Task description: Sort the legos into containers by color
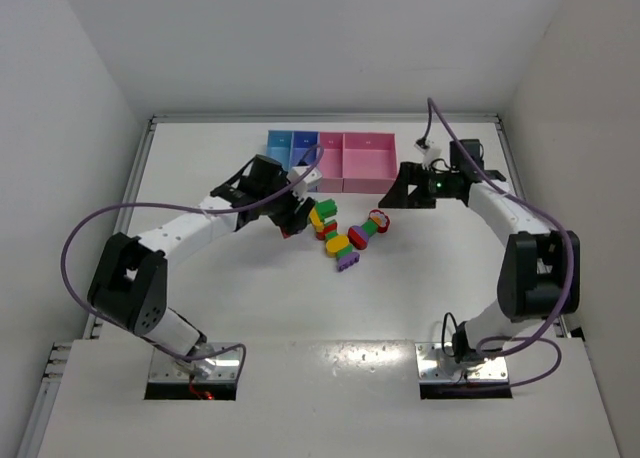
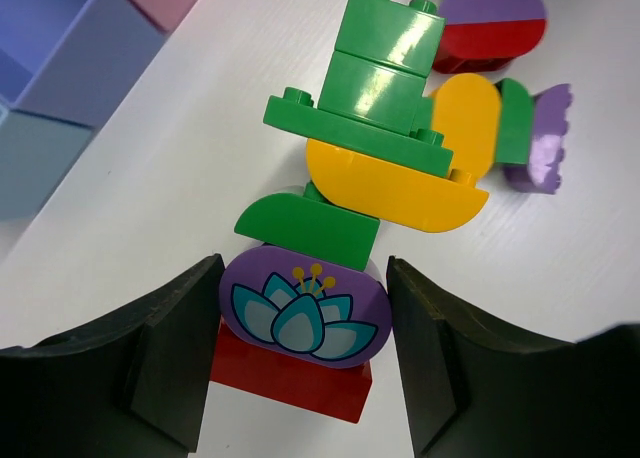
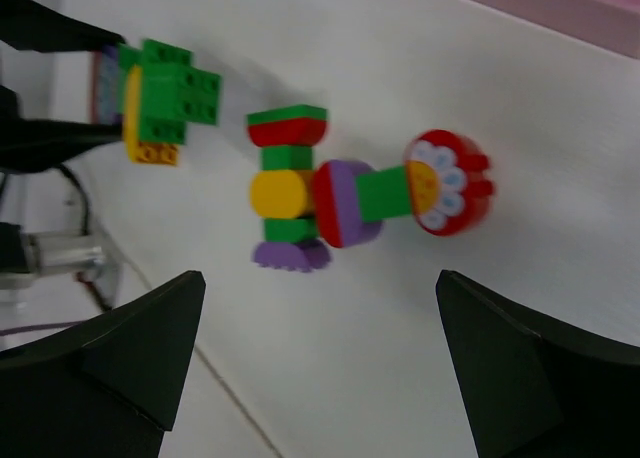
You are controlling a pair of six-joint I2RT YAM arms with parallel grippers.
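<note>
The legos lie as multicoloured clumps mid-table. Nearest the left arm is a clump (image 1: 322,216) of stacked green bricks (image 2: 370,78), a yellow half-round (image 2: 400,183), a green piece, a purple oval lotus brick (image 2: 305,313) and a red brick (image 2: 290,378) below it. My left gripper (image 2: 303,278) is shut on that purple lotus brick, a finger against each side. Two more clumps (image 1: 340,246) (image 1: 370,228) lie to the right. The containers (image 1: 330,158) stand in a row behind. My right gripper (image 3: 318,278) hangs open over the table, holding nothing.
In the right wrist view, a red flower disc (image 3: 448,183) joins a green, purple and red piece beside a yellow, green and purple stack (image 3: 285,193). Blue bins (image 2: 60,68) sit just behind the left gripper. The wide pink bin's rim (image 3: 560,3) lies beyond the right one.
</note>
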